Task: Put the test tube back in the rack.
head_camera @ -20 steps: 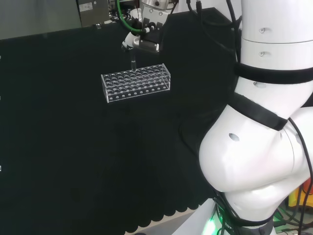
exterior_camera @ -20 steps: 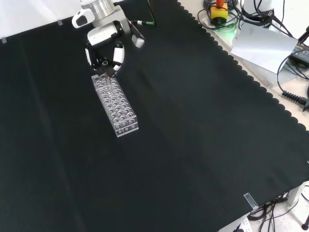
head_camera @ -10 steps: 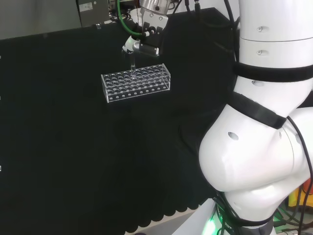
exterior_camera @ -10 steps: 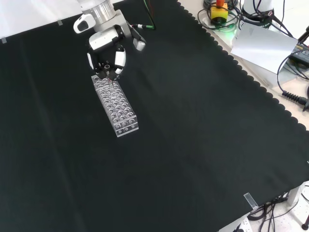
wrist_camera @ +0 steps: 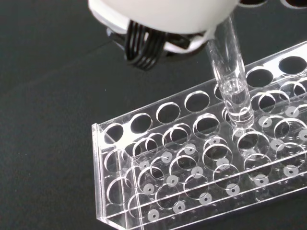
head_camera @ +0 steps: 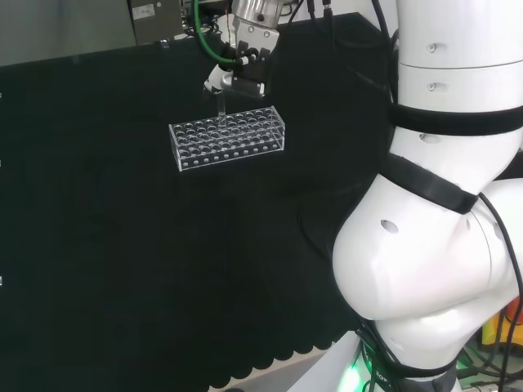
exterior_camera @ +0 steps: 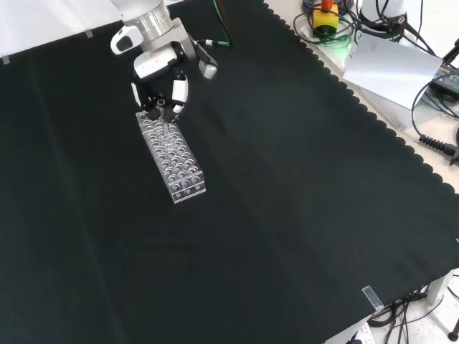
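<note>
1 clear test tube (wrist_camera: 229,72) hung upright in the hand (exterior_camera: 159,84), pinched near its top by curled fingers, its rounded tip just entering a hole of the clear rack (head_camera: 227,138) on the black cloth (exterior_camera: 287,179). It looked light, rigid, slick and breakable; holding it high left the lower length free to slide straight down. Any tilt risked jamming against the hole's edge.

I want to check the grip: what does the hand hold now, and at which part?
The hand holds a clear test tube by its upper part; its lower end hangs free over the rack.
</note>
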